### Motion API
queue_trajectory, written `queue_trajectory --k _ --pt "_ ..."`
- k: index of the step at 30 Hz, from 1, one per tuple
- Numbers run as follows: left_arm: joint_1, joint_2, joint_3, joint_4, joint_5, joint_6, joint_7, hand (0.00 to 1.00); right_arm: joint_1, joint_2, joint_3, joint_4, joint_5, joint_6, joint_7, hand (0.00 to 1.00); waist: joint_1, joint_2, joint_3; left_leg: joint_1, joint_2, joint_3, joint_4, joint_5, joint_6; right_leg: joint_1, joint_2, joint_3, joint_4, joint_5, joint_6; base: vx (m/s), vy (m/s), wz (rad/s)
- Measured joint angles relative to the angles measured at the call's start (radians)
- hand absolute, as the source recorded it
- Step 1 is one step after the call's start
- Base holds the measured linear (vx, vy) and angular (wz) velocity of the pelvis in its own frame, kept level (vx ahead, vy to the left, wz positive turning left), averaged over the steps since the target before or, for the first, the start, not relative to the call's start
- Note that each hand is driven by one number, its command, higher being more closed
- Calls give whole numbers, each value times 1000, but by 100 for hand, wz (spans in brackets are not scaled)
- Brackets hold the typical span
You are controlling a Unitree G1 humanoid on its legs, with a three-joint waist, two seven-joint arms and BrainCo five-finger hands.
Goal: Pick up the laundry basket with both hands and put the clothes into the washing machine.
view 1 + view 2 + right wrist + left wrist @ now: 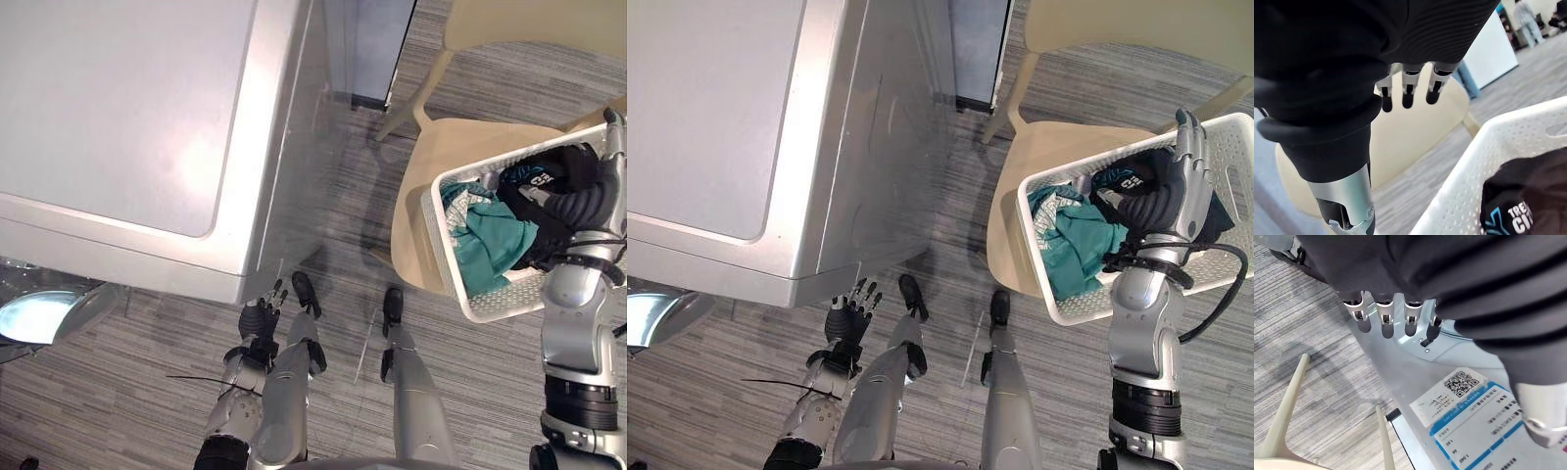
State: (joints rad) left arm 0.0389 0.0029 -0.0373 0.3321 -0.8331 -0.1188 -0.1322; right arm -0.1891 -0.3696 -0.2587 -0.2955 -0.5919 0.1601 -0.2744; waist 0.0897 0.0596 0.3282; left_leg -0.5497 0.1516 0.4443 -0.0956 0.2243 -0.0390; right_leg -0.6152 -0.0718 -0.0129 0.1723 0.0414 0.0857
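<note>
On the grey striped carpet (118,392), a beige chair (416,186) carries the white laundry basket (495,302) of teal and black clothes (490,240). The right hand (1161,204) hangs over it, its fingers (1407,95) straight and empty, reaching past the rim. The left hand (847,318), fingers loosely straight, is low beside the washing machine (118,108).

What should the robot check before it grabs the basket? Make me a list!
1. The laundry basket rests on the chair: ok.
2. The clothes lie inside the basket: ok.
3. The right hand is over the basket, fingers straight, holding nothing: ok.
4. The left hand is at the basket: not ok, it hangs low beside the washing machine.
5. The washing machine door is open: ok.
</note>
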Motion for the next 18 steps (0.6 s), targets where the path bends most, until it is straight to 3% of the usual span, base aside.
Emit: queue_trajectory --k 4,8,18 --pt "0 2 1 19 13 1 1 0 54 42 41 21 1 -6 41 0 0 0 0 -1 0 -2 0 1 2 0 0 -1 0 0 0 0 0 0" --pt "1 7 2 23 14 1 2 0 62 90 55 162 10 -8 74 0 4 -1 1 -5 -2 -1 0 0 0 -8 0 2 3 -2 -2 0 0 0" --pt "1 11 0 34 14 0 4 0 2 98 76 305 61 -1 107 0 7 -16 14 -31 -2 10 0 3 4 -46 1 15 20 -8 -6 0 -8 -3"
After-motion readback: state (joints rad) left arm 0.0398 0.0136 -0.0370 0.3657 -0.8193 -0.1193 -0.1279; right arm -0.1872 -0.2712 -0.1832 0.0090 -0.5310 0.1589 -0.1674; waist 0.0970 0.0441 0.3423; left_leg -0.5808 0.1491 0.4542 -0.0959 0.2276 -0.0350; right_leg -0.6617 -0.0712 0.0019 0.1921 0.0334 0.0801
